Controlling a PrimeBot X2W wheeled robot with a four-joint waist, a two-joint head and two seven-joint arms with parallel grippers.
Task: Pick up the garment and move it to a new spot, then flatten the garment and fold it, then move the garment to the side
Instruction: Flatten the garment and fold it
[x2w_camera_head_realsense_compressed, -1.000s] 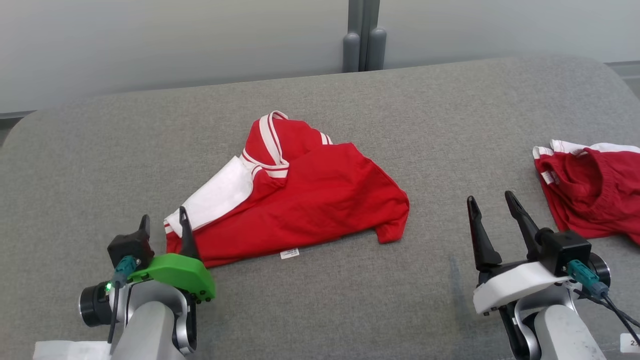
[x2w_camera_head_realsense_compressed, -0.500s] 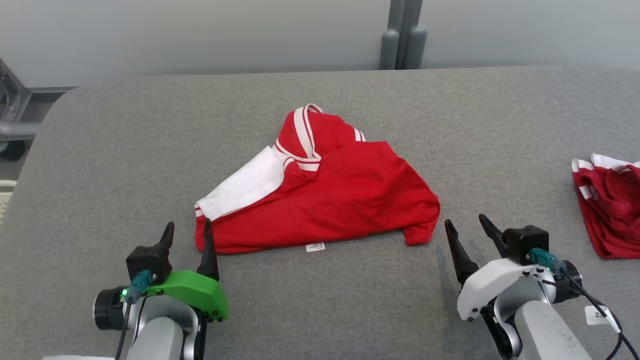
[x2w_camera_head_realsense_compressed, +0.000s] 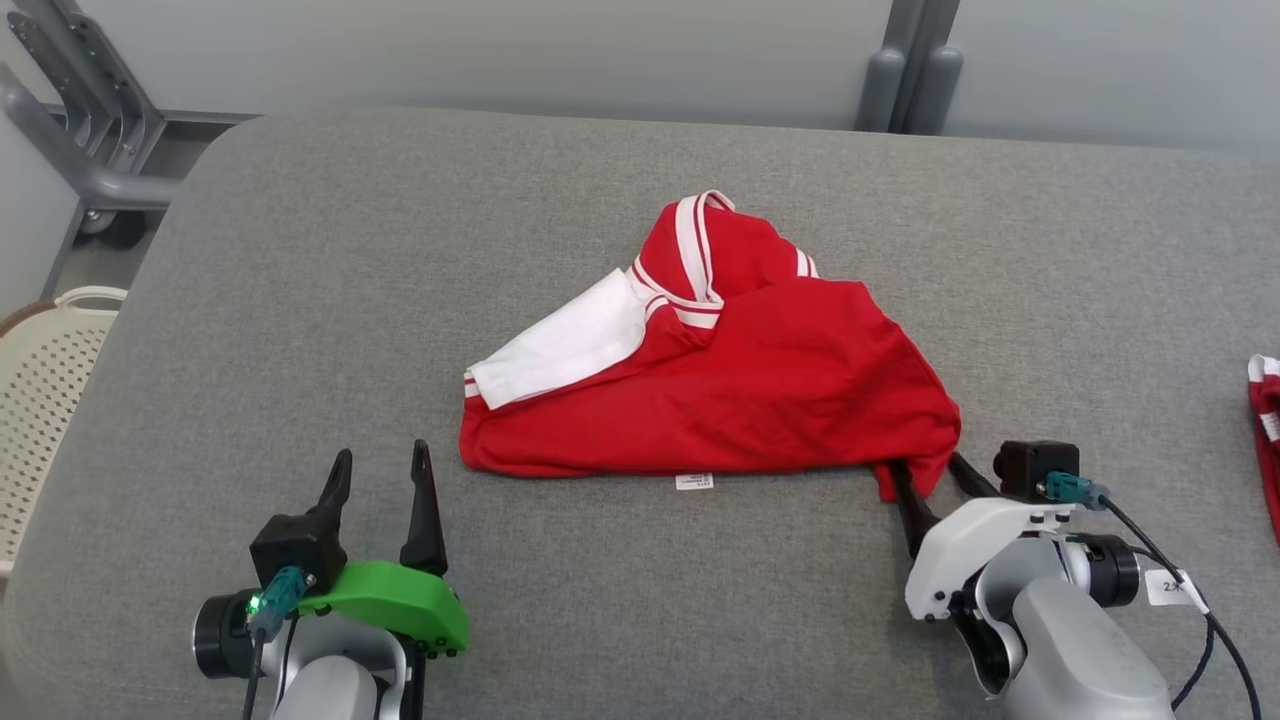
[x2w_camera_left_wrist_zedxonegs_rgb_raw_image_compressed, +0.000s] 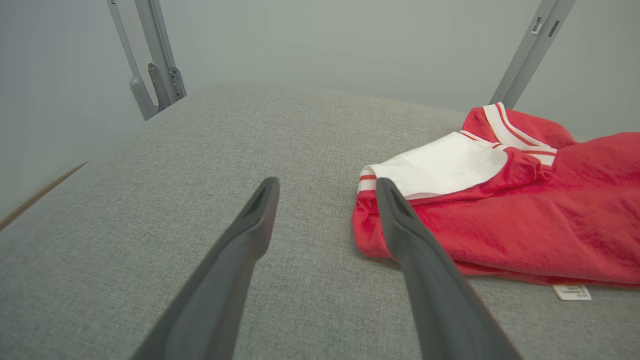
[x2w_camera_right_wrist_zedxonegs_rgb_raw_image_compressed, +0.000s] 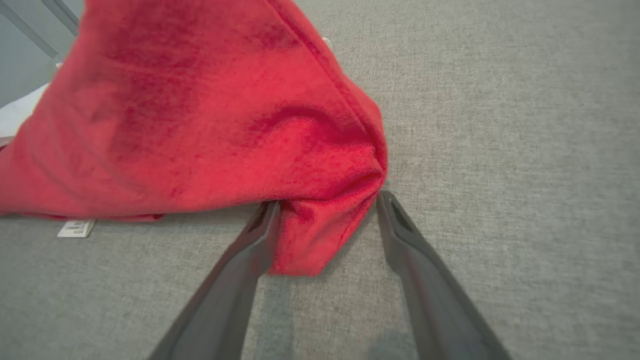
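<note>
Red jersey (x2w_camera_head_realsense_compressed: 740, 400) lies crosswise; the right tool (x2w_camera_head_realsense_compressed: 925, 472), jaws spread, straddles its right corner, the left tool (x2w_camera_head_realsense_compressed: 382, 458) gapes empty near the other end.

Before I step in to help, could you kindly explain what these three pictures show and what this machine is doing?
This is a wheeled robot with two arms, each ending in a pair of long dark fingers. One picture looks down from its head. The other two come from a camera on each wrist, looking along that arm's fingers. A red and white shirt lies crumpled on a grey padded surface. Another red garment shows at the far right edge, and a pale basket stands off to the left. The left gripper is open near the shirt's left end, holding nothing. The right gripper is open too, its fingers on either side of the shirt's near right corner, not yet closed on it.
</note>
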